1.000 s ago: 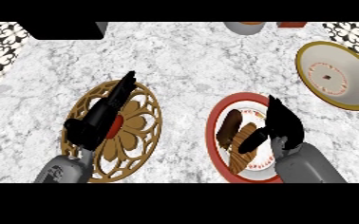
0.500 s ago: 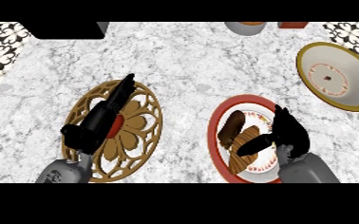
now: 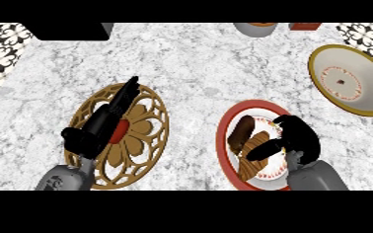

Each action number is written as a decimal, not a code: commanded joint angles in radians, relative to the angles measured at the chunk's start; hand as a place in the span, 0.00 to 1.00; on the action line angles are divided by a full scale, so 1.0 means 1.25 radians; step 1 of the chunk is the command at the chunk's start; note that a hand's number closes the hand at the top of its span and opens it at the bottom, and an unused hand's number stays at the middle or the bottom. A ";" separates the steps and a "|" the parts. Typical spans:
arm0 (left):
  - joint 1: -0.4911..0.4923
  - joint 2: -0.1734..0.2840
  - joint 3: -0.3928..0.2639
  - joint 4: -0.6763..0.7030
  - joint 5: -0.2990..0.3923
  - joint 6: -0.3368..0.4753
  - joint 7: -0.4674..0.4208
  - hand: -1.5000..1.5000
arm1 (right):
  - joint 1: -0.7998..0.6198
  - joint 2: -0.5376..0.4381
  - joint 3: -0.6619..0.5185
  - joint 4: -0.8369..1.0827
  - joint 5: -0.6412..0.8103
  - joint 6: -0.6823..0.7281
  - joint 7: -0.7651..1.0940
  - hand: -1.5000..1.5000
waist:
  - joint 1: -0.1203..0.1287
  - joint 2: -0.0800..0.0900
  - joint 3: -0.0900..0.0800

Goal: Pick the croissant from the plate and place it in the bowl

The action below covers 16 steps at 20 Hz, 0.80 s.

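At four o'clock on the desk (image 3: pixel 189 69), the croissant (image 3: pixel 253 150) was seen on the red-rimmed plate (image 3: pixel 226 128), with the right robot hand (image 3: pixel 295 138) curled onto it. A full enclosure should be secured before lifting toward the bowl (image 3: pixel 342 81) at two o'clock. The left robot hand (image 3: pixel 102 126) was held straight over the wooden trivet (image 3: pixel 149 128).

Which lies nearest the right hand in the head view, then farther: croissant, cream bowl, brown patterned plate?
1. Croissant, on the red-rimmed plate, touching the right hand.
2. Cream bowl, up at the right edge.
3. Brown patterned plate, far left, under the left hand.
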 commanded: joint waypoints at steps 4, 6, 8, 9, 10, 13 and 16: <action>-0.073 -0.029 0.042 0.036 -0.008 0.000 0.036 0.50 | -0.014 0.003 -0.026 0.047 0.088 -0.002 0.020 1.00 | -0.002 0.007 0.005; -0.027 -0.041 0.011 0.027 -0.034 0.002 0.010 0.50 | 0.059 0.033 0.021 -0.005 0.139 -0.038 0.042 1.00 | -0.004 0.005 0.005; -0.068 -0.050 0.024 0.013 -0.028 0.009 0.061 0.50 | -0.038 0.010 -0.047 0.044 0.115 0.028 0.030 1.00 | 0.000 0.006 0.005; -0.009 -0.027 0.026 -0.014 -0.028 -0.015 0.024 0.50 | 0.021 0.016 -0.024 0.055 0.145 -0.022 -0.012 1.00 | 0.001 0.006 0.005; 0.038 -0.006 0.032 0.003 -0.024 -0.041 -0.029 0.50 | 0.008 0.032 -0.025 0.013 0.158 -0.008 0.043 1.00 | 0.002 0.006 0.005; -0.006 -0.051 0.002 0.004 -0.038 -0.008 0.016 0.50 | -0.081 -0.020 0.007 0.131 0.086 0.046 -0.248 1.00 | 0.016 0.012 0.006; -0.028 -0.047 0.004 -0.007 -0.032 -0.019 0.019 0.50 | -0.102 -0.102 0.054 0.086 0.030 0.128 -0.463 1.00 | 0.026 0.016 0.008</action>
